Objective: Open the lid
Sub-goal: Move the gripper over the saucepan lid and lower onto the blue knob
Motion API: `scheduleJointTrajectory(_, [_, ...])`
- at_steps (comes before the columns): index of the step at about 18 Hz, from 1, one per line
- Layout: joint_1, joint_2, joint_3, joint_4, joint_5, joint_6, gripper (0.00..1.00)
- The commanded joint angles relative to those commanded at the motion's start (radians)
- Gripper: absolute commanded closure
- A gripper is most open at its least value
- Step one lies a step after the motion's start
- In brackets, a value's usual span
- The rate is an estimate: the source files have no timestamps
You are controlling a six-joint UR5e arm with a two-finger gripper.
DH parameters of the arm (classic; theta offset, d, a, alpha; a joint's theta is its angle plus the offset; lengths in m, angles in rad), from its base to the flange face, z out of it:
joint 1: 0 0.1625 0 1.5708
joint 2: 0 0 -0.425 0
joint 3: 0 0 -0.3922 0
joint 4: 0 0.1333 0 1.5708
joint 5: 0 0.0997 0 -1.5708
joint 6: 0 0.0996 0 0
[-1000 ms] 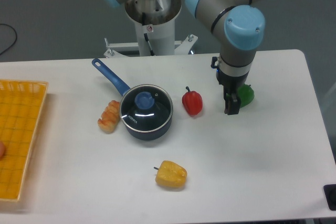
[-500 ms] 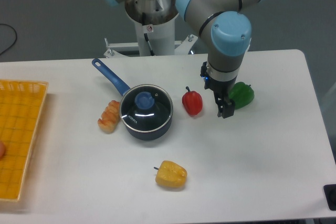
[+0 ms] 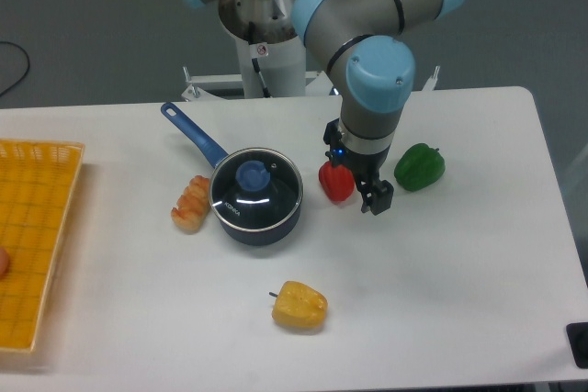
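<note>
The lid (image 3: pixel 255 188) is seated on the saucepan (image 3: pixel 256 213) mid-counter; the gripper (image 3: pixel 375 199) is held beside it, jaws' state perhaps indiscernible, nothing visibly gripped.

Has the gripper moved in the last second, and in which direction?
Yes. The gripper has moved left: it was in front of the green pepper and is now beside the red pepper, nearer the lid.

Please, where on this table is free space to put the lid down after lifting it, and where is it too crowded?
Free: the wide patch right of the yellow pepper and below the green pepper. Also the strip between the saucepan and the yellow basket. Crowded: around the lid, between the bread roll, the red pepper and the claw.
</note>
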Motion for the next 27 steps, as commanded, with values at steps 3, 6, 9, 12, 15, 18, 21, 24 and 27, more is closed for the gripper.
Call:
scheduleJointTrajectory(3, [-0.063,-0.011,0.002,0.005,0.014,-0.029,0.00])
scheduleJointTrajectory(6, [-0.089,-0.012,0.000,0.003,0.037,-0.092,0.00])
scheduleJointTrajectory(9, [-0.124,-0.006,-0.034,-0.006,0.046,-0.086,0.00])
scheduleJointTrajectory(12, [-0.180,-0.002,-0.064,-0.014,0.078,-0.103,0.00])
scheduleJointTrajectory(15, [-0.195,0.023,-0.112,-0.012,0.072,-0.172,0.00])
scheduleJointTrajectory(18, [-0.192,0.035,-0.126,-0.046,0.071,-0.172,0.00])
scheduleJointTrajectory(21, [-0.206,0.060,-0.138,-0.052,0.075,-0.174,0.00])
scheduleJointTrajectory(24, [-0.209,0.060,-0.138,-0.054,0.074,-0.164,0.00])
scheduleJointTrajectory(27, [-0.215,0.058,-0.135,-0.048,0.074,-0.174,0.00])
